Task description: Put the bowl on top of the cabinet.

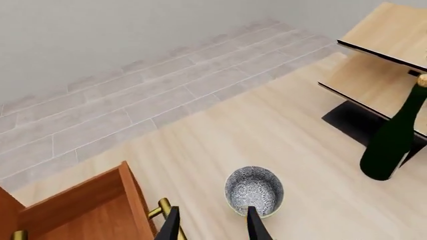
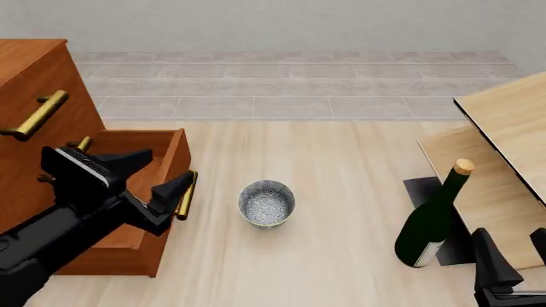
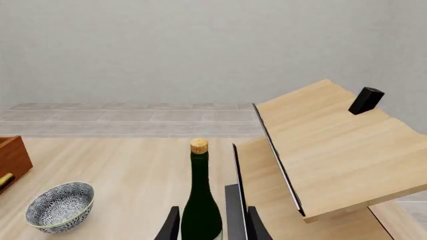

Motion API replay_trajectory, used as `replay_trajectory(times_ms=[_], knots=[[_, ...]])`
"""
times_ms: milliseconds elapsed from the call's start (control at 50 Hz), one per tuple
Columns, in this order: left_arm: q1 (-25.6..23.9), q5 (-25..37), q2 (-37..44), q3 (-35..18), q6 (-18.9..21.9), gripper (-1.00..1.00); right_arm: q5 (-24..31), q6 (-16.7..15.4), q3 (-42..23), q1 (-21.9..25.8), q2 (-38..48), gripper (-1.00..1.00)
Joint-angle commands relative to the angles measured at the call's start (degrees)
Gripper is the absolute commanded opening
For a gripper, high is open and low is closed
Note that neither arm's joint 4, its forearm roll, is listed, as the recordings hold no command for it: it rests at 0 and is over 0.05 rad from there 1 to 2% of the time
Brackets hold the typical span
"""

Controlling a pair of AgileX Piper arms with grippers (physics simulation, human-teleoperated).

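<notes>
The bowl (image 2: 266, 203), small and grey-white speckled, stands upright on the light wooden floor just right of the cabinet's open drawer. The cabinet (image 2: 34, 96) is reddish-brown with brass bar handles and fills the left side. My left gripper (image 2: 162, 170) hovers open over the drawer's front edge, left of the bowl and apart from it. In the left wrist view the bowl (image 1: 253, 190) lies just beyond the open left gripper (image 1: 213, 227). My right gripper (image 2: 514, 248) is open at the bottom right, holding nothing. The right wrist view has the bowl (image 3: 60, 206) far to the side.
A dark green wine bottle (image 2: 431, 220) stands right of the bowl, straight ahead of the right gripper (image 3: 213, 227). Pale light-wood shelving with black edging (image 2: 503, 141) takes up the right side. The lower drawer (image 2: 149, 192) is pulled out, its brass handle (image 2: 186, 195) facing the bowl.
</notes>
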Motion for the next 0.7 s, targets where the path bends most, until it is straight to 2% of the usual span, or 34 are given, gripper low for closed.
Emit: replay_trajectory(times_ms=[20,60,100,120,200,260,280,340,380,420,440,700], knots=[[-2.1,0.3,4.5,-2.5,1.2,1.0,0.0,0.0,0.0,0.0,0.0,1.0],[-2.6,1.2,6.3,-3.5,-0.6,1.0,0.0,0.0,0.0,0.0,0.0,1.0],[-2.8,1.1,6.2,-3.5,0.0,1.0,0.0,0.0,0.0,0.0,0.0,1.0],[-3.4,2.3,8.1,-4.7,-1.9,1.0,0.0,0.0,0.0,0.0,0.0,1.0],[-4.1,2.4,9.0,-5.4,-0.9,1.0,0.0,0.0,0.0,0.0,0.0,1.0],[-3.8,3.1,11.0,-6.8,-1.4,1.0,0.0,0.0,0.0,0.0,0.0,1.0],[-4.0,4.1,11.8,-7.8,-2.7,1.0,0.0,0.0,0.0,0.0,0.0,1.0],[-4.4,4.6,11.4,-8.4,-1.5,1.0,0.0,0.0,0.0,0.0,0.0,1.0],[-4.1,7.1,13.9,-10.8,-3.6,1.0,0.0,0.0,0.0,0.0,0.0,1.0],[-4.5,7.4,13.6,-11.5,-2.9,1.0,0.0,0.0,0.0,0.0,0.0,1.0],[-4.6,8.3,14.8,-12.4,-4.1,1.0,0.0,0.0,0.0,0.0,0.0,1.0],[-7.0,12.3,16.8,-17.2,-5.4,1.0,0.0,0.0,0.0,0.0,0.0,1.0]])
